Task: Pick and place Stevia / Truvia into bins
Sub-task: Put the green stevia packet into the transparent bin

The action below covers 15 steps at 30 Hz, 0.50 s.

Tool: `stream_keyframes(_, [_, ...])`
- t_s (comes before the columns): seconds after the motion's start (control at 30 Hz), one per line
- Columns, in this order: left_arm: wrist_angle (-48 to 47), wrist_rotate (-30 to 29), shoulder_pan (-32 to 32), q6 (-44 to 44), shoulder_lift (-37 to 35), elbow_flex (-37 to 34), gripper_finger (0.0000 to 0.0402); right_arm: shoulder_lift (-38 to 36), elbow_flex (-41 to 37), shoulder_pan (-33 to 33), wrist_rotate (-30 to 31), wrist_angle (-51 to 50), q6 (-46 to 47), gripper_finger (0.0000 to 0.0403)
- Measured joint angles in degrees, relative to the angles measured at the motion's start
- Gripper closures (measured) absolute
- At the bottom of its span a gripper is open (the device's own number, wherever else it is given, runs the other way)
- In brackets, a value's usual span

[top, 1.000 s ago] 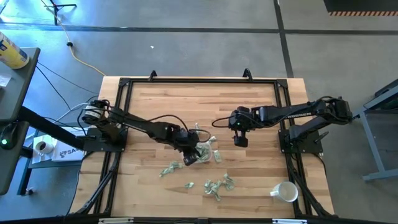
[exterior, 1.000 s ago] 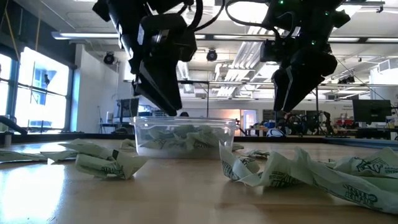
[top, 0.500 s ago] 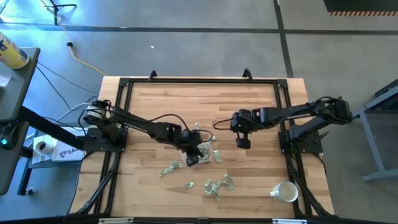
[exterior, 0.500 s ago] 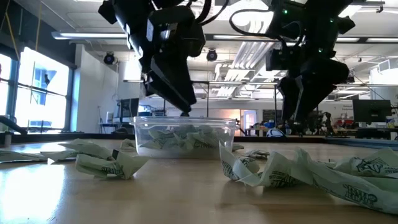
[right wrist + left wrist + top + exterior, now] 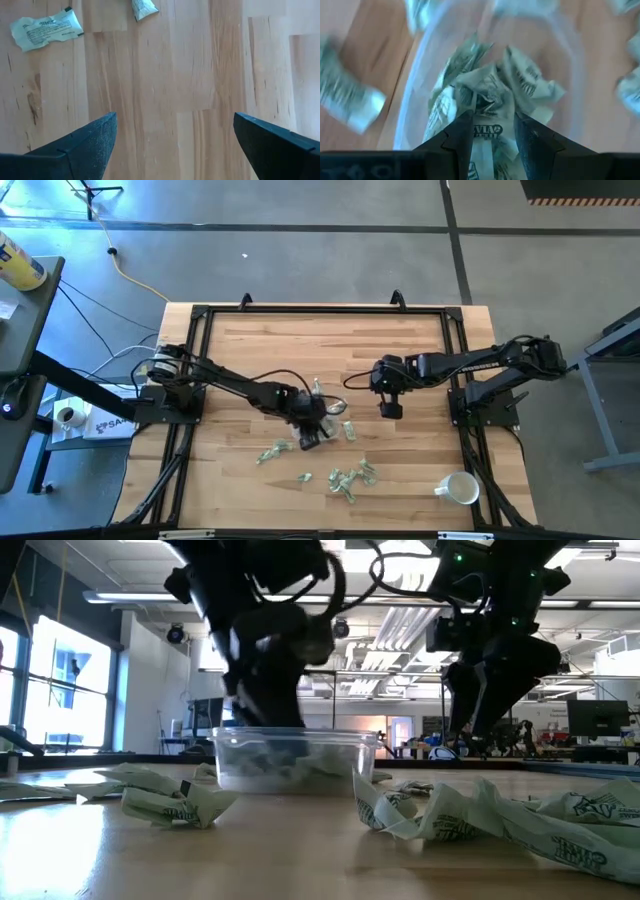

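Note:
The clear plastic bin (image 5: 333, 420) stands mid-table with several pale green and white packets inside, also seen in the low view (image 5: 297, 760) and the left wrist view (image 5: 420, 75). My left gripper (image 5: 313, 428) reaches down into the bin (image 5: 262, 720), part open over a packet (image 5: 487, 131). My right gripper (image 5: 387, 409) hangs open and empty above bare wood to the bin's right (image 5: 175, 142). Loose packets (image 5: 350, 477) lie on the table nearer the front edge. My left gripper holds its two fingers apart over a crumpled packet (image 5: 489, 129), coming from above and pointing down into the bin. The packet sits in the heap of packets in the bin.
A white mug (image 5: 458, 488) lies at the front right corner. More packets lie left of the bin (image 5: 275, 450) and close to the low camera (image 5: 480, 815). Two packets (image 5: 47, 29) lie beyond my right gripper. A black frame edges the table.
My left gripper has dropped down into the bin, and is blurred with motion now. My right gripper has sunk a little and shifted slightly toward the right edge, staying open.

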Motion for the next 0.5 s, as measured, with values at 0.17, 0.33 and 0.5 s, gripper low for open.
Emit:
stream_keyframes(0.17, [-9.9,1.1,0.0,-4.0,-2.0,1.1,0.0224,0.0,0.0,0.0,0.5,0.2,0.0,0.0018])
stream_keyframes(0.33, [-10.6,-1.1,0.0,-4.2,-5.3,6.3,0.0224,0.0,0.0,0.0,0.7,1.1,0.0,0.0018])
stream_keyframes(0.5, [-20.5,-7.1,0.6,-1.2,-5.9,10.3,0.0224,0.0,0.0,0.0,0.6,2.0,0.0,0.0018])
